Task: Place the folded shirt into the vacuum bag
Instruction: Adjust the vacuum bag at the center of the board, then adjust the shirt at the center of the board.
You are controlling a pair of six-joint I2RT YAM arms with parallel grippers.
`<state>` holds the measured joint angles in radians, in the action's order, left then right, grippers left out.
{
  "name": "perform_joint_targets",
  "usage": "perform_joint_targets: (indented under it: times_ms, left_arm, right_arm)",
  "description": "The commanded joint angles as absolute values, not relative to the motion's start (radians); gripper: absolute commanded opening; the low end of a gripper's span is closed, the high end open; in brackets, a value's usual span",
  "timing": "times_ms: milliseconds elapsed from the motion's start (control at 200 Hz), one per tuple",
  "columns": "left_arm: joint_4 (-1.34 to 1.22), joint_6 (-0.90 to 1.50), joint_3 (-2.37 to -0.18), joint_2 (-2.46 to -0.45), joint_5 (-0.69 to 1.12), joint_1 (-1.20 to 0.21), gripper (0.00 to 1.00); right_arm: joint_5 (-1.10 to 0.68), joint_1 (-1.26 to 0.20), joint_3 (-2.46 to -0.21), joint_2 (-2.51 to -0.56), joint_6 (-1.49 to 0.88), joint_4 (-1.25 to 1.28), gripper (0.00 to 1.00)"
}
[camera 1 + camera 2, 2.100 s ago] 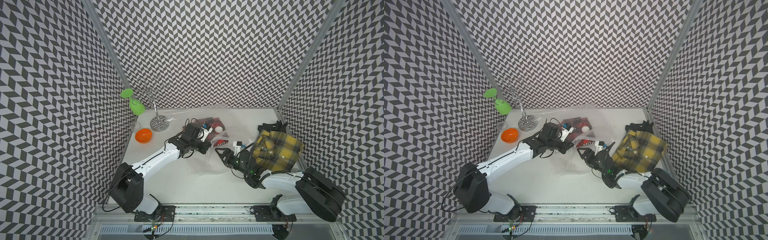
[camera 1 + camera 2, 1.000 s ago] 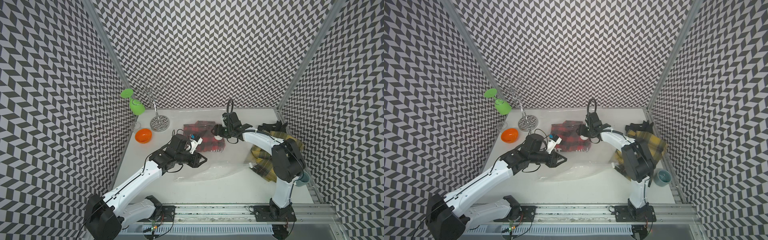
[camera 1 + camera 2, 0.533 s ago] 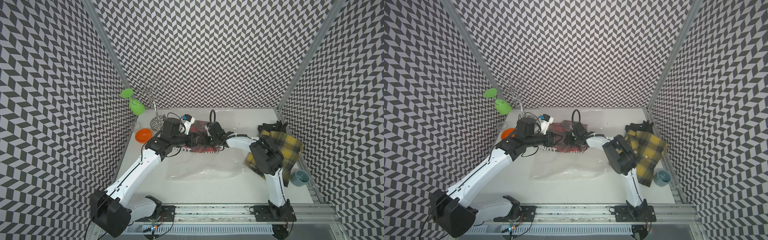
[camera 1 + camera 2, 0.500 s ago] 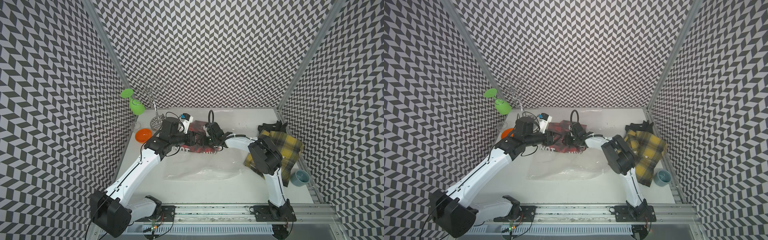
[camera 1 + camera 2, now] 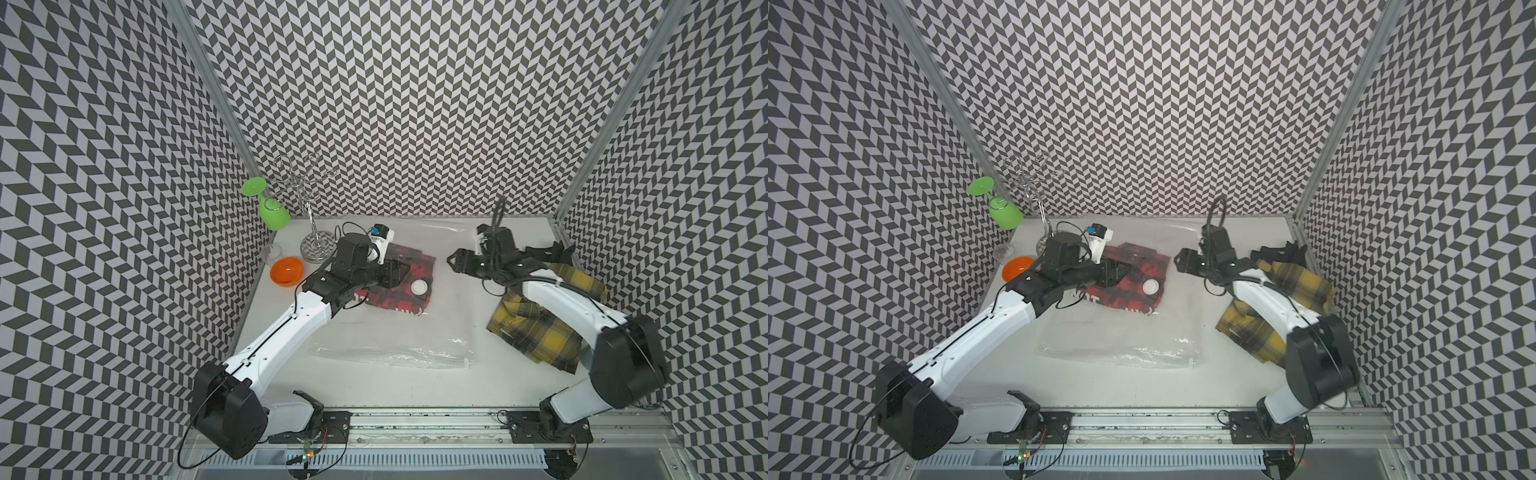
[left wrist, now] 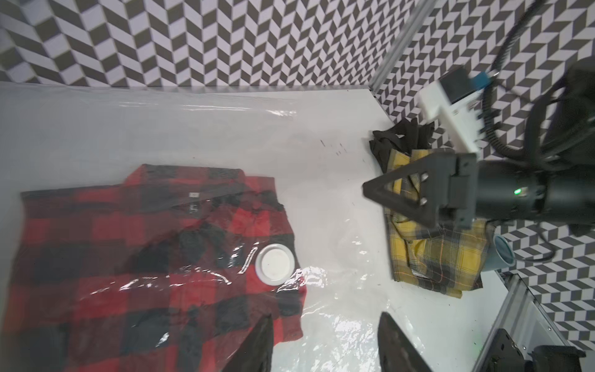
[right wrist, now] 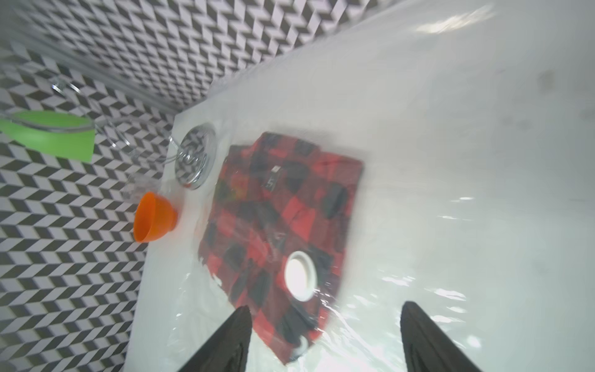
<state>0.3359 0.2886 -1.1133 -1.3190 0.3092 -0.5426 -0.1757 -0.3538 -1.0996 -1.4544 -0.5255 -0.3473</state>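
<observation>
Top view: red shirt (image 5: pixel 386 300) lies inside vacuum bag (image 5: pixel 415 337) under valve cap (image 5: pixel 419 286), long axis roughly 12–6, left end effector (image 5: pixel 399 272) directly over it, half-open, empty, right end effector (image 5: pixel 454 262) wide, empty, shirt at its 9; left wrist: vacuum bag covers shirt, nothing gripped; right wrist: same, jaws wide, orange bowl (image 7: pixel 154 217) well apart.

Vacuum bag (image 5: pixel 390 332): clear plastic film, glossy and crinkled, catching bright highlights; its valve cap (image 5: pixel 419 286) is smooth white plastic. Red-and-black checked shirt (image 5: pixel 415 266) and yellow checked shirt (image 5: pixel 536 336): soft woven cloth, matt, lightly rumpled. Rack (image 5: pixel 309 212): polished metal wire on a mirror-bright round base; green goblet (image 5: pixel 274 214) and orange bowl (image 5: pixel 286 271): smooth plastic with a slight sheen; table (image 5: pixel 374 386): white, smooth, faintly glossy.
</observation>
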Motion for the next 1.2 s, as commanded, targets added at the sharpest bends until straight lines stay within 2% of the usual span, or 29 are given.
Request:
perform_joint_targets:
  times_ms: [0,270,491,696,1021,1167,1197]
  left_arm:
    - [0.249,0.285,-1.114,-1.360,0.278,-0.611,0.54]
    - [0.163,0.308,-1.100,-1.442,0.331,-0.679,0.54]
    - [0.145,0.303,-1.093,-1.454,0.370,-0.680,0.53]
    - [0.139,0.299,-1.082,-1.480,0.430,-0.679,0.53]
    - [0.149,0.307,-1.076,-1.473,0.448,-0.678,0.52]
    - [0.146,0.308,-1.063,-1.463,0.442,-0.678,0.52]
    - [0.146,0.308,-1.062,-1.462,0.438,-0.678,0.52]
  right_arm:
    - [-0.024,-0.302,-0.978,-1.350,-0.531,-0.534,0.80]
    - [0.198,0.013,-0.873,-1.068,-0.544,-0.665,0.93]
    - [0.132,0.328,-0.837,-1.022,-0.478,-0.634,0.98]
    - [0.165,0.359,-0.828,-1.067,-0.511,-0.597,0.98]
    - [0.236,0.396,-0.681,-1.134,-0.566,-0.448,1.00]
    - [0.232,0.397,-0.694,-1.203,-0.566,-0.400,1.00]
    - [0.147,0.398,-0.697,-1.228,-0.538,-0.392,1.00]
